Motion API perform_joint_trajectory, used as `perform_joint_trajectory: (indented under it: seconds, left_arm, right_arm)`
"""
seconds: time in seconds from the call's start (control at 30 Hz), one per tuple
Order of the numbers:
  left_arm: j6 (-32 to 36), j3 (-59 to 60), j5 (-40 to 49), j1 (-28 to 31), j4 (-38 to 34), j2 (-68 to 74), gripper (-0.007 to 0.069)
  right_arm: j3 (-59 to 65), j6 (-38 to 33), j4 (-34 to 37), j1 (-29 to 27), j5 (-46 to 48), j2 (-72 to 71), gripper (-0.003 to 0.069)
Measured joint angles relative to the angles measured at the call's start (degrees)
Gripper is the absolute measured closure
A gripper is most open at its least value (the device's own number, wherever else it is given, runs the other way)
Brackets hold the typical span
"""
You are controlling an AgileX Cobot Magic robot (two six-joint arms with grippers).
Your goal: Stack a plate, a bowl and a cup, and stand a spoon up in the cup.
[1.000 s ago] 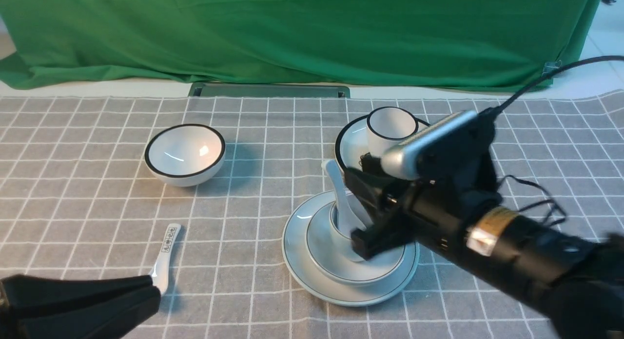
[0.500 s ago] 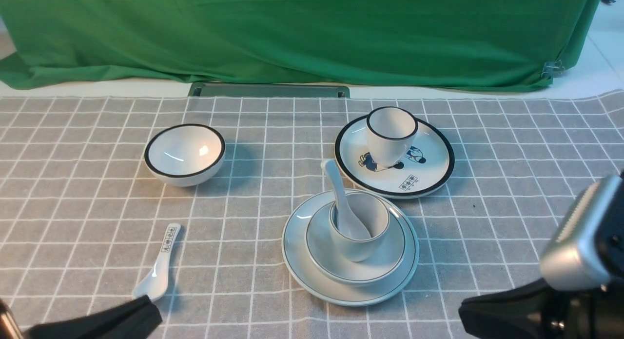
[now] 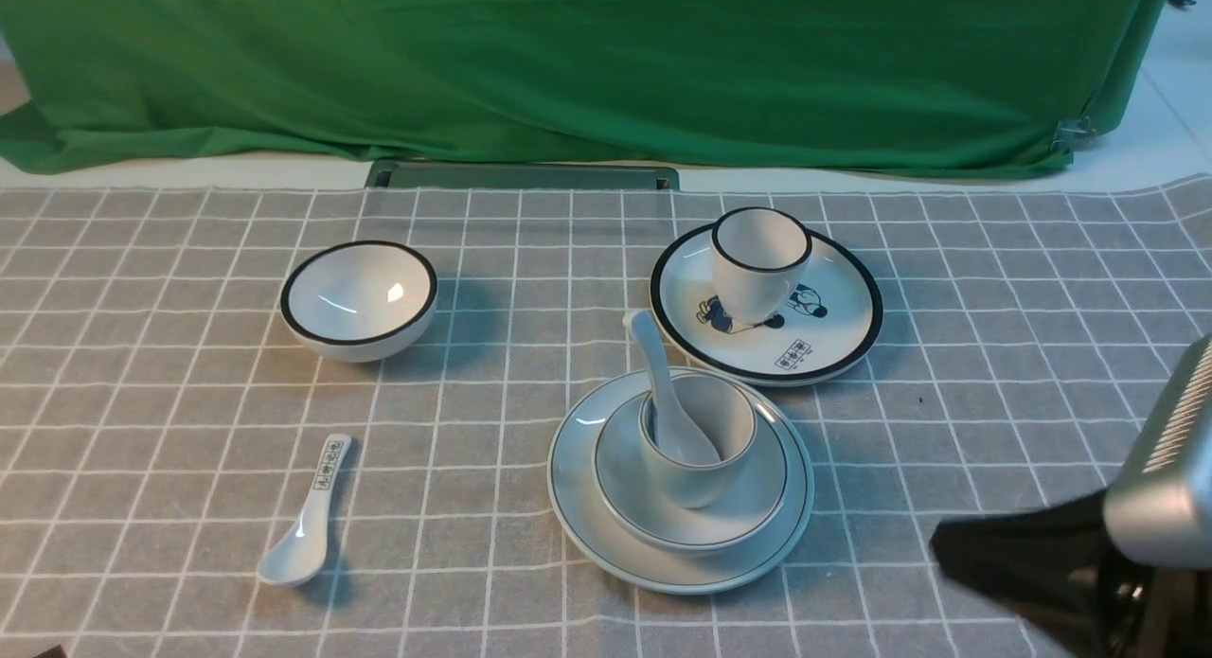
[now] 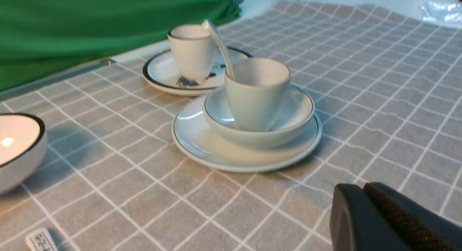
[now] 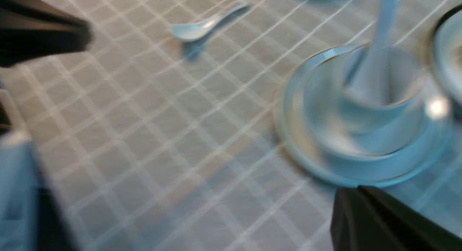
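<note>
Near the table's middle front lies the pale plate [image 3: 578,506] with the shallow bowl [image 3: 753,506] on it, and the cup [image 3: 701,473] stands in the bowl. The plain white spoon [image 3: 651,369] leans in the cup, handle up and to the left. The left wrist view shows the same plate [image 4: 195,142], bowl [image 4: 301,110], cup [image 4: 258,103] and spoon [image 4: 220,45]. My right gripper [image 3: 937,544] is shut and empty at the lower right, apart from the stack; its tips [image 5: 357,189] show in the blurred right wrist view. My left gripper [image 4: 364,187] is shut and empty.
A black-rimmed white bowl [image 3: 360,298] sits at the left. A black-rimmed cartoon plate [image 3: 833,341] behind the stack carries a black-rimmed cup [image 3: 757,260]. A spoon with black characters [image 3: 308,521] lies at the front left. A green cloth [image 3: 568,62] hangs behind.
My right arm has pulled back from the cup to the lower right corner and its jaws have shut empty. The left gripper has slid out of the front view. The spoon stays in the cup.
</note>
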Motion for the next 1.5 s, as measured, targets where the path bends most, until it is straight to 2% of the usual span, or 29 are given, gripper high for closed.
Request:
perform_joint_trajectory:
  seconds: [0.07, 0.1, 0.2, 0.27, 0.3, 0.4, 0.6, 0.87, 1.5]
  left_arm:
    - [0.0, 0.0, 0.4, 0.0, 0.0, 0.0, 0.0615]
    - [0.0, 0.0, 0.5, 0.0, 0.0, 0.0, 0.0615]
    - [0.0, 0.0, 0.5, 0.0, 0.0, 0.0, 0.0615]
    - [0.0, 0.0, 0.6, 0.0, 0.0, 0.0, 0.0615]
    - [0.0, 0.0, 0.6, 0.0, 0.0, 0.0, 0.0615]
    - [0.0, 0.0, 0.6, 0.0, 0.0, 0.0, 0.0615]
    - [0.0, 0.0, 0.6, 0.0, 0.0, 0.0, 0.0615]
    - [0.0, 0.0, 0.8, 0.0, 0.0, 0.0, 0.0614]
    - [0.0, 0.0, 1.0, 0.0, 0.0, 0.0, 0.0613]
  right_arm:
    - [0.0, -0.1, -2.8, -1.9, -1.6, -1.7, 0.0631]
    - [0.0, -0.1, -4.2, -6.6, -1.4, -4.4, 0.0626]
    - [0.2, -0.1, -4.7, -11.3, -0.3, -7.8, 0.0624]
    - [3.2, -0.3, -5.0, -19.1, -0.3, -13.3, 0.0622]
    - [3.5, -0.3, -5.0, -19.7, -0.3, -14.3, 0.0622]
    - [10.2, 0.2, -5.0, -29.1, -0.3, -22.6, 0.0608]
    - [24.4, 0.5, -4.8, -38.9, -0.8, -36.1, 0.0639]
    - [37.1, 3.2, -3.7, -41.4, -4.0, -44.2, 0.0638]
    - [37.8, 4.9, -3.7, -41.5, -6.8, -44.2, 0.0634]
